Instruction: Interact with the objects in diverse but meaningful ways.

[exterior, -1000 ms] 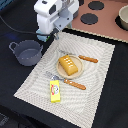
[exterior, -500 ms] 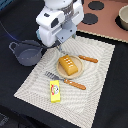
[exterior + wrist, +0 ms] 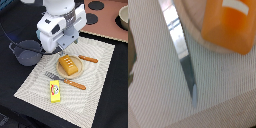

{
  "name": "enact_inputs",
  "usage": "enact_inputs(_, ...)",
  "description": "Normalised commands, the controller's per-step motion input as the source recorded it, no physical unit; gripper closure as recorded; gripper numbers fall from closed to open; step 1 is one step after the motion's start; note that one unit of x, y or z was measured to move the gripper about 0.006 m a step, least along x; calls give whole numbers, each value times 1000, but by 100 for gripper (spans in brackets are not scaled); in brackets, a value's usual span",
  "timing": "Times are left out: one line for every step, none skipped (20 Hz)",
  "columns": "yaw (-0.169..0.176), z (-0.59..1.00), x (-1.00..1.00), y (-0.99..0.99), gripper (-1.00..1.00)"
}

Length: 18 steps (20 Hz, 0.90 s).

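The white arm's pincer (image 3: 61, 50), open, is hovering beside the orange-yellow bread loaf (image 3: 69, 65) on the round tan plate (image 3: 60, 73).

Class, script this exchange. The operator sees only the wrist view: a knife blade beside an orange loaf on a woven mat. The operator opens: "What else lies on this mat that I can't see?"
Observer: A yellow butter block lies on the mat, close to the round plate.
Operator: Any other cutlery?
Observer: A wooden-handled fork lies between the butter block and the plate.
Operator: Anything off the mat?
Observer: A grey two-handled pot sits just off the mat, at the exterior view's left.
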Motion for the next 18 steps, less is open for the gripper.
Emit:
enact_inputs(-1,43,717,-283,-100)
enact_inputs(-9,0,691,-251,-100)
enact_inputs(-19,0,566,-169,-100)
enact_inputs(-11,0,469,-149,-100)
enact_inputs(0,-3,406,-174,-100)
enact_inputs(0,-34,386,-203,-100)
enact_inputs(0,-60,394,-211,-100)
enact_inputs(0,-86,374,-197,-100)
enact_inputs(0,-91,337,-163,-100)
enact_inputs(0,-83,271,-77,-100)
enact_inputs(0,-51,254,-17,-100)
enact_inputs(0,-31,260,0,-100)
enact_inputs(0,-23,257,0,-100)
enact_inputs(0,-17,254,0,-100)
enact_inputs(0,-17,254,0,-100)
enact_inputs(0,-11,274,0,-100)
enact_inputs(0,-9,269,0,-100)
enact_inputs(0,0,291,0,-100)
